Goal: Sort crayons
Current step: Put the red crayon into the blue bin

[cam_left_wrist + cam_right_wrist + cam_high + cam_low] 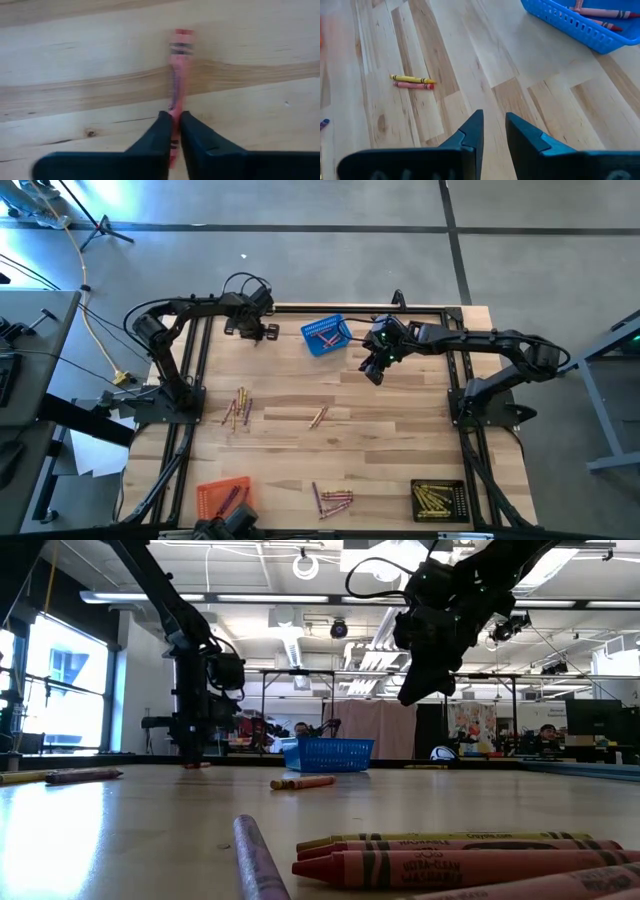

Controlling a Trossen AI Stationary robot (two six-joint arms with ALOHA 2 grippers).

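Observation:
A red crayon (180, 65) lies flat on the wooden table (400, 440) near its far left corner. My left gripper (174, 114) stands over it, pointing down, and is shut on it. In the high view this gripper (258, 332) is left of the blue basket (325, 335). My right gripper (494, 117) hangs open in the air to the right of that basket, slanting down, with nothing between its fingers. Loose crayons lie in small groups at the table's left (240, 408), middle (318, 417) and near side (332, 500). My left gripper pinches the red crayon's shaft (175, 102) between its two fingers, one on each long side, somewhat off the middle of its length. The fingers come from above, pointing down, and lie across the crayon. The crayon lies on the table.
The blue basket holds a few reddish crayons (600, 12). An orange basket (222, 498) stands at the near left and a black basket (438, 500) with yellow crayons at the near right. A yellow and a red crayon (412, 82) lie together mid-table. People sit beyond the table.

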